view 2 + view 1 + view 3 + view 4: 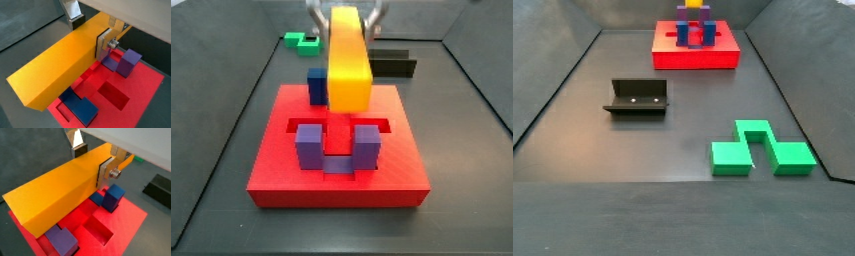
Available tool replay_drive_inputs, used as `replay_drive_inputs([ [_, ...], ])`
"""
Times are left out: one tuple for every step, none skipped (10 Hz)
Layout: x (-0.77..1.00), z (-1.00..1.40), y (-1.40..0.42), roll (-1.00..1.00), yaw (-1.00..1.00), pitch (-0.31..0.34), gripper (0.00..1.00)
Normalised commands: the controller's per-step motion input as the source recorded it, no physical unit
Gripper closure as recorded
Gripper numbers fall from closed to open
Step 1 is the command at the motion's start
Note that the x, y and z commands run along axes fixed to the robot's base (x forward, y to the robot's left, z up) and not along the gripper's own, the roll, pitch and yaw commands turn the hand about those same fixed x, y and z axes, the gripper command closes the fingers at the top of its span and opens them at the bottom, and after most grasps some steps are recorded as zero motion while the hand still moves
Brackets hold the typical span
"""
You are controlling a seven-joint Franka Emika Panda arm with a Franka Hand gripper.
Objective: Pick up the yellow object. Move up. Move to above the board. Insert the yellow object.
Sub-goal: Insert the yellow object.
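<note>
Red and square, the board lay flat on the dark floor as the biggest piece in sight, with recessed slots cut into its top. In a side view a pair of purple posts stood upright on the board's near half, and a blue post rose on its far part. Both wrist views showed blue and purple posts on the board, beside open slots.

Above the board hung the bar, yellow shading to orange, clear of the board's top; in a side view its end faced the camera over the board's middle. The gripper was clamped on the bar's middle, one silver finger flat against its side, and the other at the opposite face.

Well away from the board in a side view sat the green block. The fixture stood between that block and the board. A black box lay behind the board.
</note>
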Motion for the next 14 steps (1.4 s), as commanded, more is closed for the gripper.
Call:
replay_drive_inputs([
  [0.01, -0.27, 0.0, 0.0, 0.0, 0.0, 1.0],
  [0.02, -0.27, 0.0, 0.03, 0.0, 0.0, 1.0],
  [0.0, -0.39, 0.0, 0.06, 0.0, 0.0, 1.0],
  [0.02, -0.4, 0.0, 0.04, 0.0, 0.0, 1.0],
  [0.04, -0.39, 0.0, 0.03, 0.0, 0.0, 1.0],
  [0.05, -0.37, 0.0, 0.02, 0.0, 0.0, 1.0],
  [0.0, -0.3, 0.0, 0.04, 0.0, 0.0, 1.0],
  [0.0, -0.08, 0.0, 0.01, 0.0, 0.0, 1.0],
  [-0.01, 0.04, 0.0, 0.0, 0.0, 0.0, 1.0],
  [0.0, 0.0, -0.02, 0.0, 0.0, 0.0, 1.0],
  [-0.04, 0.0, -0.02, 0.01, 0.0, 0.0, 1.0],
  [-0.1, 0.0, 0.0, 0.01, -0.01, 0.0, 1.0],
  [-0.19, 0.03, 0.0, 0.01, -0.03, 0.0, 1.0],
  [-0.24, 0.01, 0.0, 0.02, -0.06, 0.0, 1.0],
])
